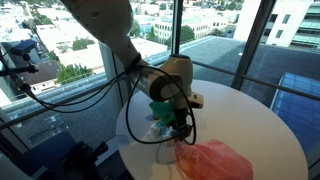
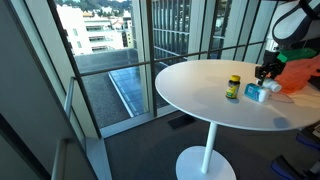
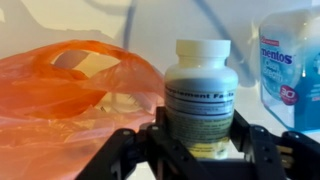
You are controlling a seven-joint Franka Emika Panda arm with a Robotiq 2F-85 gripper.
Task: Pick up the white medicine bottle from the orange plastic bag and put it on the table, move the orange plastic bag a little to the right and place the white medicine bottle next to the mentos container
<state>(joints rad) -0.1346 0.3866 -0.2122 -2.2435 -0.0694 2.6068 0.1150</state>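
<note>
Setting: glass-walled room, city buildings beyond the windows.
Table (image 2: 200,98): round, white top.
Orange plastic bag (image 3: 70,100): crumpled on the table, just beside the bottle.
Gripper (image 3: 203,140): jaws clamped on the white medicine bottle (image 3: 203,85).
Bottle position: on its side, between the bag and the mentos container (image 3: 291,60).
Dark bottle with yellow cap (image 2: 233,87): beside the mentos container.

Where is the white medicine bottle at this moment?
In the wrist view the white medicine bottle is held on its side in the gripper, with the orange plastic bag at picture left and the mentos container at picture right.
</note>
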